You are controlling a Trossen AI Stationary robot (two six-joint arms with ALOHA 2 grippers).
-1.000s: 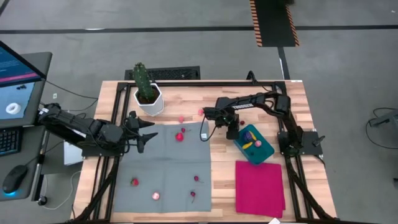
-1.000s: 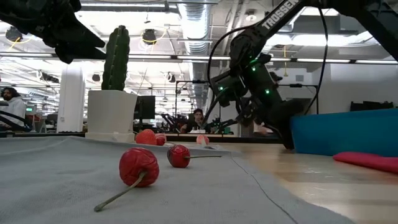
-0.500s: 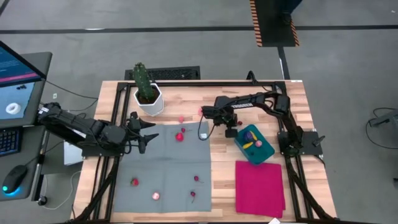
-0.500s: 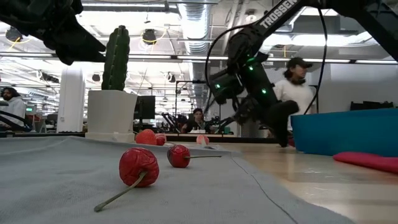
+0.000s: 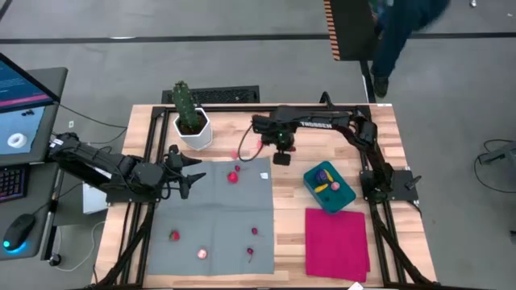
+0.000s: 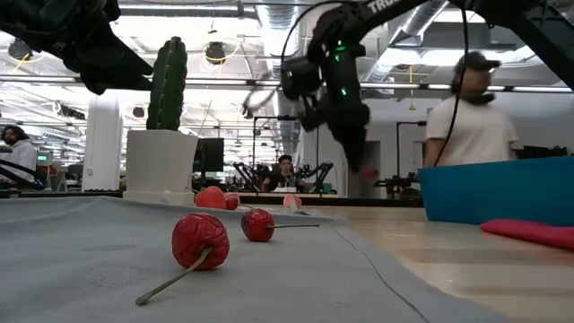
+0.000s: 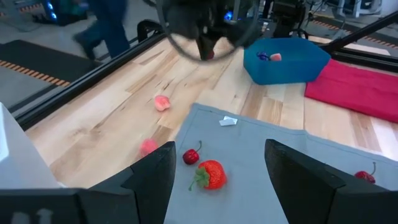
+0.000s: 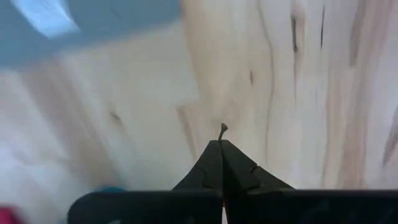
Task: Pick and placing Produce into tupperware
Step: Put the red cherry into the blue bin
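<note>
Above the worktop, right gripper clenched, something thin held.
Left gripper spread, hovering over grey cloth. Produce scattered on cloth; some in tub.

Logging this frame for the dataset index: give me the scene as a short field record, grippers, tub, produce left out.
left gripper: open, holding nothing, above the gray cloth's left edge
right gripper: shut, over bare wood near the table's back; a thin stem-like tip shows between its fingers, what it holds cannot be told
teal tub: on wood behind the magenta cloth, some produce inside
strawberry: on the gray cloth's back part
cherries: scattered on the gray cloth's front part
cactus: back left, in white pot
</note>
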